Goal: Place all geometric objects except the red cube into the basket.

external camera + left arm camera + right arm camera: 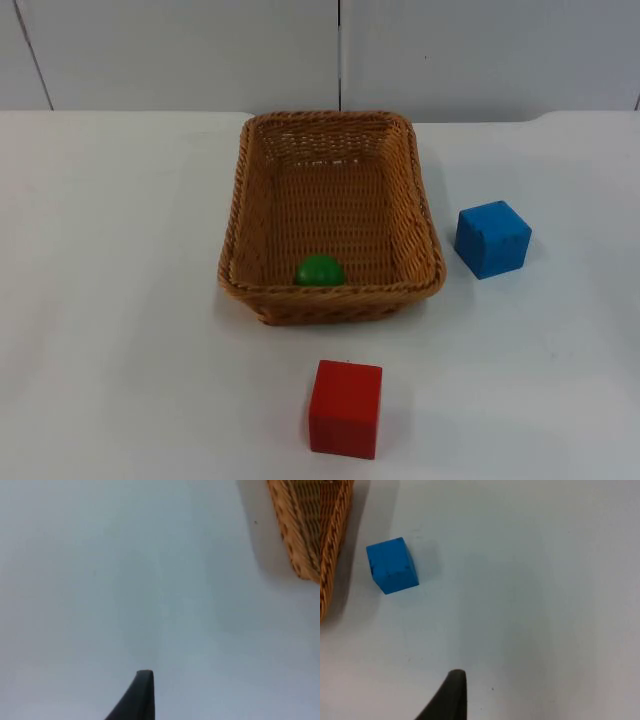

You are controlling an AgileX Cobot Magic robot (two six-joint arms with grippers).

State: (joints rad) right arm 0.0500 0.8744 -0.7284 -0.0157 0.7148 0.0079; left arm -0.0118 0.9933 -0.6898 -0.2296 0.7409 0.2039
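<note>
Basket (240, 190) woven tan, green ball (319, 270) inside | blue cube (492, 238) beside it | red cube (346, 408) in front | hands: both empty, open or closed unclear

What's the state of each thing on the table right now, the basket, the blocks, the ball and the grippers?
basket: upright on the table, holding the green ball.
green ball: inside the basket, against its near wall.
blue cube: on the table beside the basket, not yet in.
red cube: on the table in front of the basket, apart from it.
left gripper: above bare table beside the basket.
right gripper: above the table, apart from the blue cube.
</note>
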